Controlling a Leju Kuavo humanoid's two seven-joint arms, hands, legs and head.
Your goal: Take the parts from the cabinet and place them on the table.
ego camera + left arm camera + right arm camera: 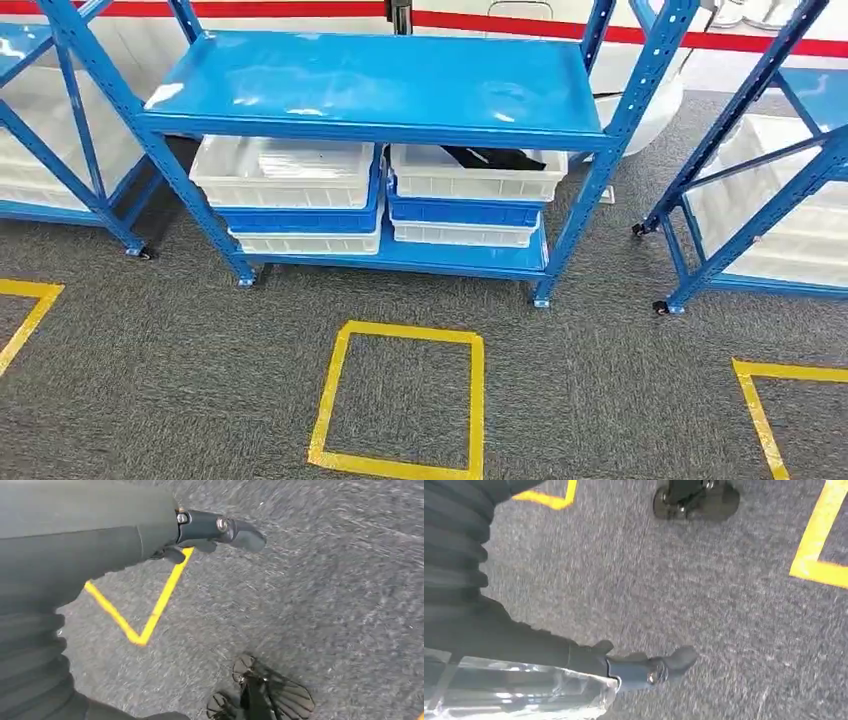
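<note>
The blue cabinet point(380, 130) stands ahead of me on the grey carpet. Under its top shelf sit stacked white and blue bins. The left white bin point(285, 185) holds pale flat items; the right white bin point(475, 185) has a black part point(495, 158) lying in it. My right hand point(634, 670) hangs over the carpet and holds nothing, thumb stretched out. My left hand point(200, 530) also hangs above the floor, thumb out, with nothing in it; most of its fingers are hidden behind the grey cover.
A second blue rack point(60, 150) stands at the left and a third rack point(760, 200) at the right, both with white bins. A yellow tape square point(410, 332) marks the carpet in front of the cabinet, with more tape corners at both sides.
</note>
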